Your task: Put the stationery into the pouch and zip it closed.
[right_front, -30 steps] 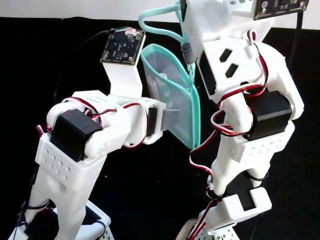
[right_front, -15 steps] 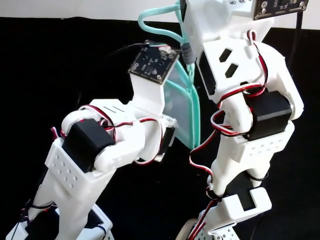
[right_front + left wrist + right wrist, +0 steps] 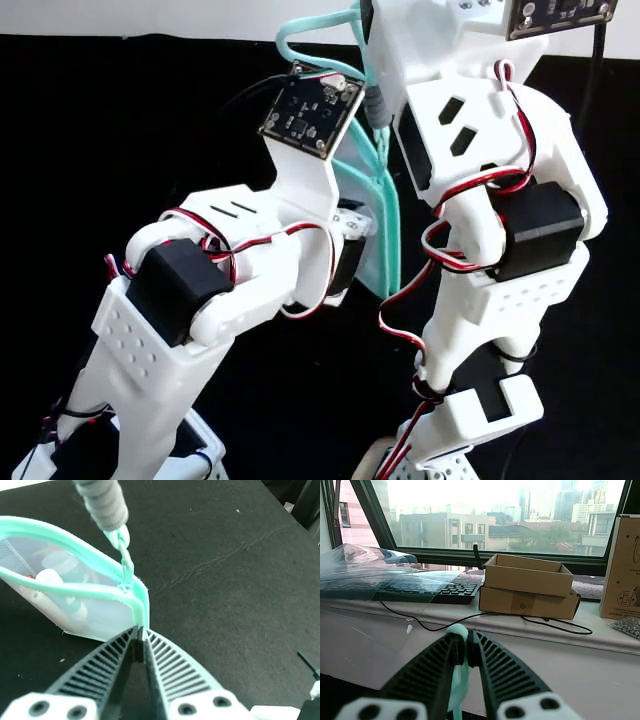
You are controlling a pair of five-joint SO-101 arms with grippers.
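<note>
Left gripper [image 3: 140, 631]: jaws closed on the upper corner of the pouch [image 3: 75, 607], pinching the mint-green edge binding just below where the zip line ends.

Right gripper [image 3: 467, 639]: jaws closed on the mint strap [image 3: 457, 677], which hangs down between the fingers.

Pouch: flat, with translucent frosted walls and mint-green trim all round. It is held up in the air between the two arms, clear of the black worktop [image 3: 225, 580]. In the high view it hangs edge-on between them [image 3: 385, 215], with the strap looping up above it.

Mouth: the two mint rims stand apart along the length that shows (gaping, not zipped) and meet at the zipper pull [image 3: 125, 565], which is close to the corner the left gripper holds.

Zipper pull: a mint tab linked upward to a grey ribbed sleeve [image 3: 102, 502] on the strap.

Stationery [image 3: 52, 577]: pale, rounded, white pieces lie inside, seen through the wall. A small red mark shows near one. The individual items cannot be told apart.

Background, right wrist view: a black keyboard [image 3: 430, 587] and two stacked cardboard boxes [image 3: 527, 587] sit on a window ledge.
</note>
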